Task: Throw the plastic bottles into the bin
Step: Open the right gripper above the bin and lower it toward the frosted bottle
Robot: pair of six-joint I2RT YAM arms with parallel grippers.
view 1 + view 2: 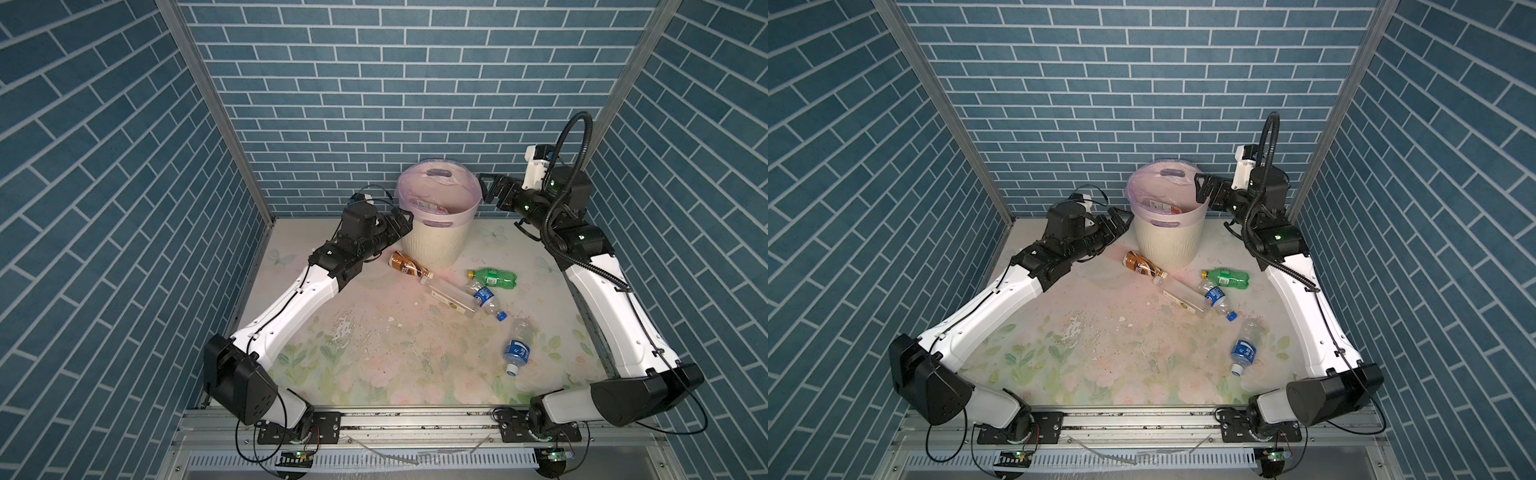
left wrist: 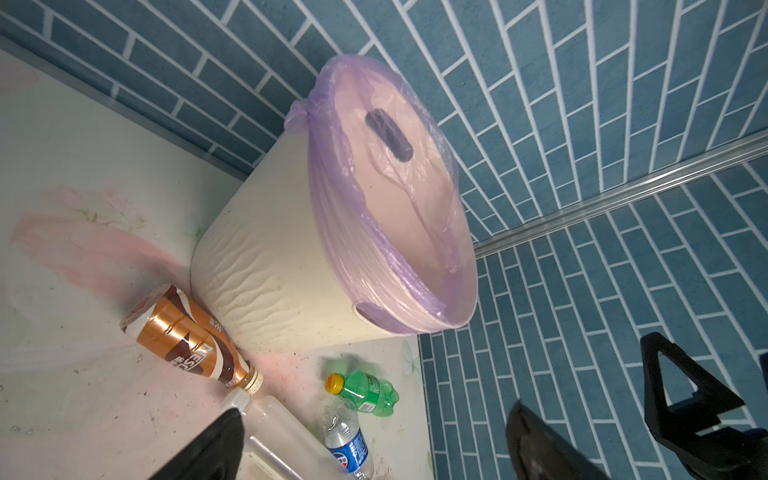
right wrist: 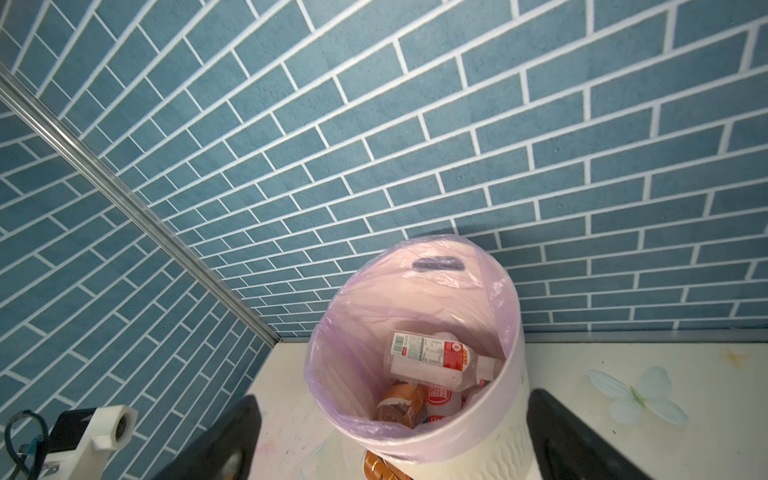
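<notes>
**A:** What lies nearest on the worktop (image 1: 365, 365)?

**B:** A blue-label bottle (image 1: 516, 348) lies on its side at the near right. Its cap points toward the near edge, and it is well apart from the others.

**A:** And beyond that?

**B:** There is a cluster around the middle. A long clear bottle (image 1: 451, 296) lies slantwise, with a crushed blue-label bottle (image 1: 485, 300) against its right end. A green bottle (image 1: 493, 277) with a yellow cap lies just behind those. A brown bottle (image 1: 409, 266) lies neck to neck with the long clear one, its base near the foot of the bin.

**A:** And the bin itself?

**B:** The bin (image 1: 432, 245) stands upright at the far middle, with its lilac liner folded over the rim. The right wrist view shows a red-label bottle (image 3: 432, 357) inside on top and a brown one beneath.

**A:** What about the end effectors?

**B:** The left end effector (image 1: 402, 221) is just beside the bin's left wall, its jaws spread wide and empty. The right end effector (image 1: 487, 189) is at the right of the rim, its jaws also wide apart and holding nothing.
</notes>
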